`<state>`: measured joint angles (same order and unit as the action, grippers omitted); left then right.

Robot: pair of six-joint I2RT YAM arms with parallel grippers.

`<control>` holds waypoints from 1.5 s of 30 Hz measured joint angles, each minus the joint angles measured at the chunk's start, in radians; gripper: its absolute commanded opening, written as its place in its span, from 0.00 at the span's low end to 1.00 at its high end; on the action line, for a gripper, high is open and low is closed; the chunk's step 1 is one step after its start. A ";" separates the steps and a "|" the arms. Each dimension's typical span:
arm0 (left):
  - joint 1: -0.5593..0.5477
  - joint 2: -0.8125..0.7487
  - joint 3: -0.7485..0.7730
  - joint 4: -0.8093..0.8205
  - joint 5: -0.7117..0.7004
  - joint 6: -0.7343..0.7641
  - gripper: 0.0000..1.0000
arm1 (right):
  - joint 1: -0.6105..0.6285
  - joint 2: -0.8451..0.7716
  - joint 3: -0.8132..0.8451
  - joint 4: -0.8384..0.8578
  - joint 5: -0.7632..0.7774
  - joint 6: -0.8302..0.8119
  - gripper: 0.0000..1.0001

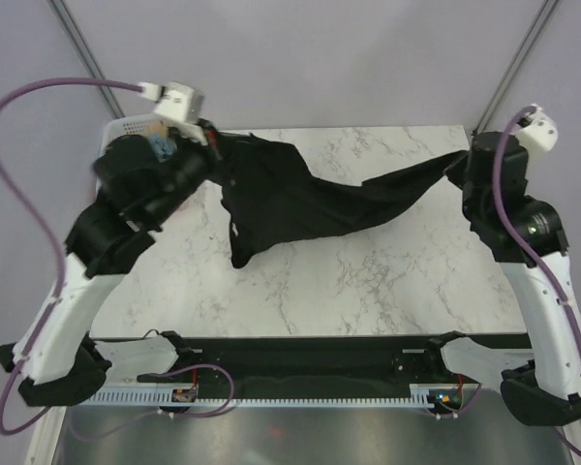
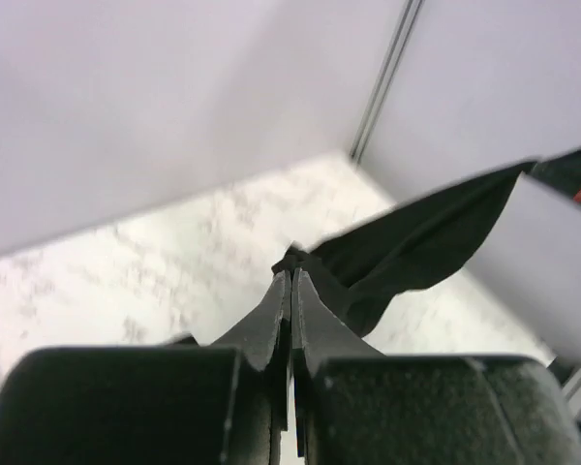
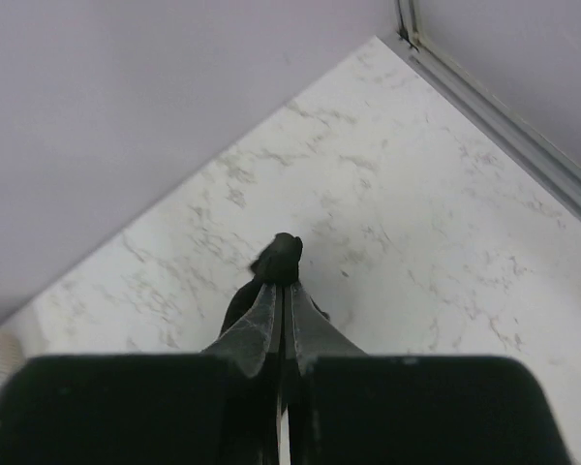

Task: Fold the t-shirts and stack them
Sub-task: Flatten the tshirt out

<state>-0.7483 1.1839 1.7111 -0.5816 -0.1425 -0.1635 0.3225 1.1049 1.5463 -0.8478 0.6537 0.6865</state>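
Two white-and-black arms (image 1: 58, 310), purple cables (image 1: 77, 83), black tool fingers (image 2: 269, 325)

The left arm (image 1: 140, 189), smeared by blur in the top view, covers most of the basket (image 1: 126, 126) at the far left corner of the bench (image 1: 368, 271). In the right wrist view, the right claw (image 3: 283, 289) hides all but a pinched nub of the black t-shirt (image 3: 281, 254).

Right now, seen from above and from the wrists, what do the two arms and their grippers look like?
The left arm and the right arm have white lower links and black joints. A purple cable loops beside each. Each wrist carries a small white block. The left gripper and the right gripper have slim, tapered black fingers on a wide black body.
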 measured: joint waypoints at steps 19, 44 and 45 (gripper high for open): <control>0.000 -0.229 0.236 0.044 0.110 -0.131 0.02 | -0.002 -0.306 0.302 0.018 -0.040 -0.105 0.00; 0.053 0.087 0.249 0.152 -0.135 0.270 0.02 | -0.002 0.068 0.305 0.208 -0.002 -0.315 0.00; 0.053 0.045 0.231 0.159 -0.110 0.267 0.02 | -0.002 0.042 0.305 0.200 -0.006 -0.312 0.00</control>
<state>-0.6952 1.2293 1.9419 -0.4221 -0.2527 0.1032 0.3206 1.1469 1.8511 -0.6479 0.6472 0.3744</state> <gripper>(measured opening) 0.029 0.010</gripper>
